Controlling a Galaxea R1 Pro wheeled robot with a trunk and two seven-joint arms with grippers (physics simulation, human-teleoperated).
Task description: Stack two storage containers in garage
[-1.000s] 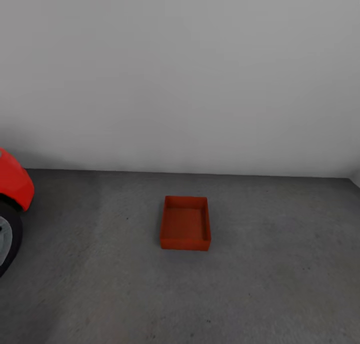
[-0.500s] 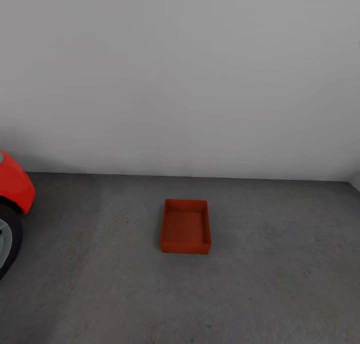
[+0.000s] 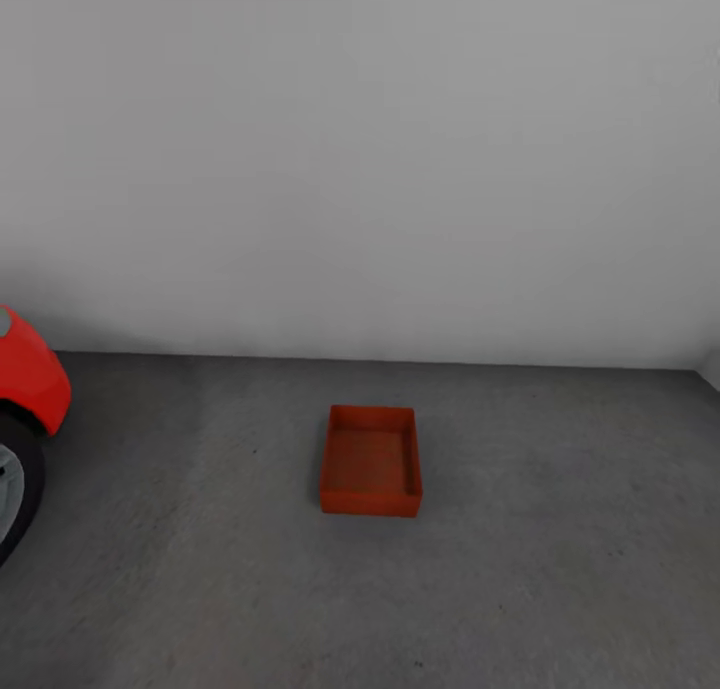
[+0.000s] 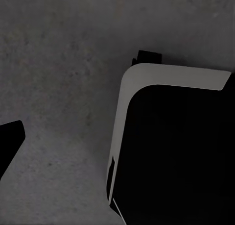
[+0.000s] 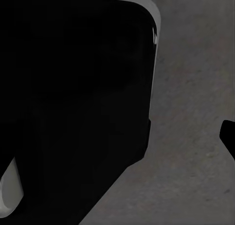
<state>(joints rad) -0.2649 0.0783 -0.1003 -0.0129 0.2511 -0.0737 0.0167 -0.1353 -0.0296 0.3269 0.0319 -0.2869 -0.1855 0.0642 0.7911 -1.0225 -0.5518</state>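
One orange-red bin (image 3: 370,460) sits open side up on the grey concrete floor (image 3: 560,529), mid-floor, apart from the wall (image 3: 360,149). Its long axis runs toward the wall. A red car (image 3: 28,379) stands at the floor's left edge. Whether either gripper is open cannot be told.

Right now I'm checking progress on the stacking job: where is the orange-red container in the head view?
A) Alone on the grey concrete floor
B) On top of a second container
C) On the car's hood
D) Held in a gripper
A: the storage container sits open and empty on the floor, apart from the red car, nothing stacked on it.
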